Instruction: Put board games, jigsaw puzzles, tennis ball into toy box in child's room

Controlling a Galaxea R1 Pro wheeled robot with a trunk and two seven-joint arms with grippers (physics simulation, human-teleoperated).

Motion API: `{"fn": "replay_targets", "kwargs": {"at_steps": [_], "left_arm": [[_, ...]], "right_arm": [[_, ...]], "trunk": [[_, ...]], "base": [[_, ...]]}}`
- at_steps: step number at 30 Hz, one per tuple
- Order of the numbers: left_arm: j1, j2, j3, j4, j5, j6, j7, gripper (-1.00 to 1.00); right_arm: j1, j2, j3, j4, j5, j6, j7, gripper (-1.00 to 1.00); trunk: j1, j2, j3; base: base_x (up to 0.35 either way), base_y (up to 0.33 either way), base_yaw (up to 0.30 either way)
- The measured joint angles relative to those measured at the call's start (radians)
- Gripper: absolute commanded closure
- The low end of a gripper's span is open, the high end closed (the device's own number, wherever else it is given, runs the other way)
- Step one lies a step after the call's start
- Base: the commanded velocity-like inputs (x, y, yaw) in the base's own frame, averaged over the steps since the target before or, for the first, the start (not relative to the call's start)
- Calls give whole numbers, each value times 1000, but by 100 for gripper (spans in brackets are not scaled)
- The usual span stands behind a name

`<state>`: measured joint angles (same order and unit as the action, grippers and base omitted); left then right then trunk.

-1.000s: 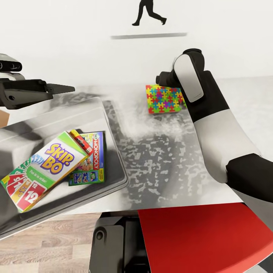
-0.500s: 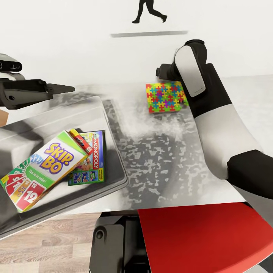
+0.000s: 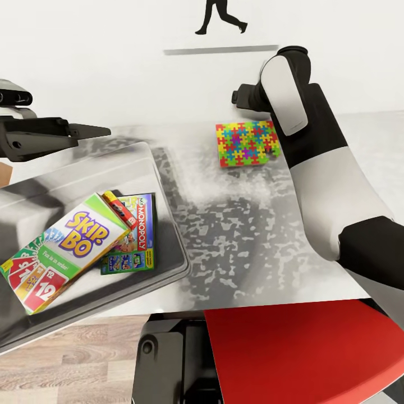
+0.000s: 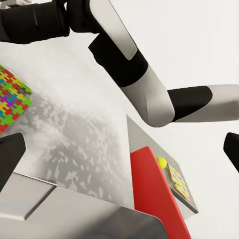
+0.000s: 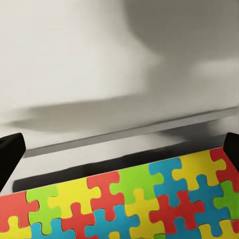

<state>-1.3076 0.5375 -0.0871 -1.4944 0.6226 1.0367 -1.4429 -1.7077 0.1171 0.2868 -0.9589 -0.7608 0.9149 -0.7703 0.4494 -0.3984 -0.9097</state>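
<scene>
While both jaws are held wide and empty, the multicoloured flat jigsaw board (image 3: 246, 143) on the grey bench (image 3: 235, 235) — thin, flush — could be pushed rather than gripped by the right gripper (image 5: 119, 149).

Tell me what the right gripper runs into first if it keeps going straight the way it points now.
Probably the far edge of the jigsaw puzzle or the table just past it. The right gripper has its fingers spread wide over that edge; depth is hard to judge.

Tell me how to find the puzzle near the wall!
Look at the light grey table, then its far edge by the white wall. The jigsaw puzzle lies flat there beside the right arm, thin and covered in bright interlocking pieces, unlike the printed game boxes in the toy box.
</scene>
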Motion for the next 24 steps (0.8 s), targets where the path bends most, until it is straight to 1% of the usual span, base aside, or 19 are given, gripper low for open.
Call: {"fn": "replay_targets", "kwargs": {"at_steps": [6, 8, 11, 12, 14, 16, 17, 20, 24], "left_arm": [[0, 0, 0, 0, 0, 0, 0, -100], [0, 0, 0, 0, 0, 0, 0, -100], [0, 0, 0, 0, 1, 0, 0, -100], [0, 0, 0, 0, 1, 0, 0, -100], [0, 0, 0, 0, 0, 0, 0, -100], [0, -1, 0, 0, 0, 0, 0, -100], [0, -1, 0, 0, 0, 0, 0, -100], [0, -1, 0, 0, 0, 0, 0, -100], [0, 0, 0, 0, 0, 0, 0, -100]], "right_arm": [[0, 0, 2, 9, 0, -12, 0, -100], [0, 0, 3, 22, 0, -42, 1, -100], [0, 0, 9, 34, -23, -78, 6, -100], [0, 1, 17, 37, -30, -92, 8, -100], [0, 1, 30, 40, -33, -103, 7, -100], [0, 1, 58, 46, -35, -127, 7, -100], [0, 1, 65, 50, -31, -132, 6, -100], [0, 1, 81, 76, -16, -152, 3, -100], [0, 1, 89, 98, -17, -177, 5, -100]], "trunk": [[0, 0, 0], [0, 0, 0], [-1, 0, 0], [-1, 0, 0], [-1, 0, 0], [-1, -1, 0], [-1, -1, 0], [0, 0, 0], [-1, 0, 0]], "base": [[0, 0, 0], [0, 0, 0], [0, 0, 0], [0, 0, 0], [0, 0, 0], [0, 0, 0], [0, 0, 0], [0, 0, 0], [0, 0, 0]]}}
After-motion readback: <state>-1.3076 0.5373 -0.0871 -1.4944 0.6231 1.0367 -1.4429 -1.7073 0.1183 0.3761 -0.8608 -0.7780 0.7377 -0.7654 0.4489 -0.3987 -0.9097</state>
